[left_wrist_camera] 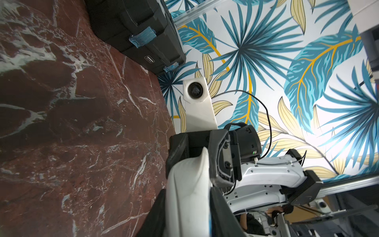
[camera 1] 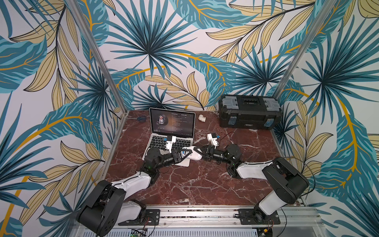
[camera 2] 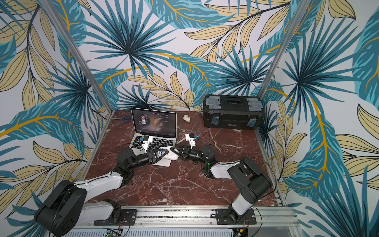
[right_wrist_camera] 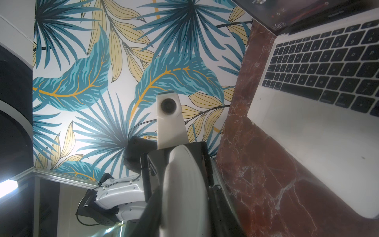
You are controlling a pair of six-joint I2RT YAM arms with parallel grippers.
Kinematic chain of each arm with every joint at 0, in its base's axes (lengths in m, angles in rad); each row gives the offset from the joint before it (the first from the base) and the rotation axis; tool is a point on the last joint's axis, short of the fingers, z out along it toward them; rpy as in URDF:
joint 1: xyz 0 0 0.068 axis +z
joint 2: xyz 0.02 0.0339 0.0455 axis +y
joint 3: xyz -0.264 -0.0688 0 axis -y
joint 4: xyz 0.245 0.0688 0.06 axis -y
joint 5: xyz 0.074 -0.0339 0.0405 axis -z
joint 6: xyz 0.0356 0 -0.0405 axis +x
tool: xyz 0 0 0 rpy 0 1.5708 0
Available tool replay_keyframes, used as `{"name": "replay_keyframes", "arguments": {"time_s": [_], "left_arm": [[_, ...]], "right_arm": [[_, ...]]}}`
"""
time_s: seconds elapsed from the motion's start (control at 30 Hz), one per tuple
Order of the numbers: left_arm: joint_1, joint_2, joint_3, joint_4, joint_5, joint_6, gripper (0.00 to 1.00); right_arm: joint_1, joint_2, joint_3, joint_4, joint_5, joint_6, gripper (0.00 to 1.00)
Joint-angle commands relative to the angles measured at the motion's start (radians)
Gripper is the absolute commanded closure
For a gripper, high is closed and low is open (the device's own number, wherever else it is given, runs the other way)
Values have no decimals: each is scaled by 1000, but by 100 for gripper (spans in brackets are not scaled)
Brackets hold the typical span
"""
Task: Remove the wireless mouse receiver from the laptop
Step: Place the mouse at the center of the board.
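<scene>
At laptop [camera 1: 172, 124] front-right corner, left tool [camera 1: 187, 152], right tool [camera 1: 198, 151] both clamp white mouse [camera 1: 194, 157].

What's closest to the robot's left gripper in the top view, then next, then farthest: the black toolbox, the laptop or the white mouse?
1. The white mouse: clamped by the left gripper, at the laptop's front right corner.
2. The laptop: open, just under and beside that gripper.
3. The black toolbox: far off in the back right corner.
</scene>
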Motion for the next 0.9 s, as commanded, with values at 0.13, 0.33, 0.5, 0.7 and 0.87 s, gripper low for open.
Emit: {"name": "replay_keyframes", "arguments": {"time_s": [0.13,0.33,0.5,0.7,0.87], "left_arm": [[-1,7,25,28,-27,82,100],[-1,11,25,42,-34,83,100],[-2,-4,25,37,-43,94,87],[44,-79,-7,47,-69,102,28],[170,-297,-125,-81,-225,146,7]], "right_arm": [[15,-48,-1,-46,24,36,57],[17,-25,2,39,50,92,89],[16,16,12,139,56,136,100],[-17,-24,36,38,-1,7,100],[-39,-291,189,-896,85,-686,100]]}}
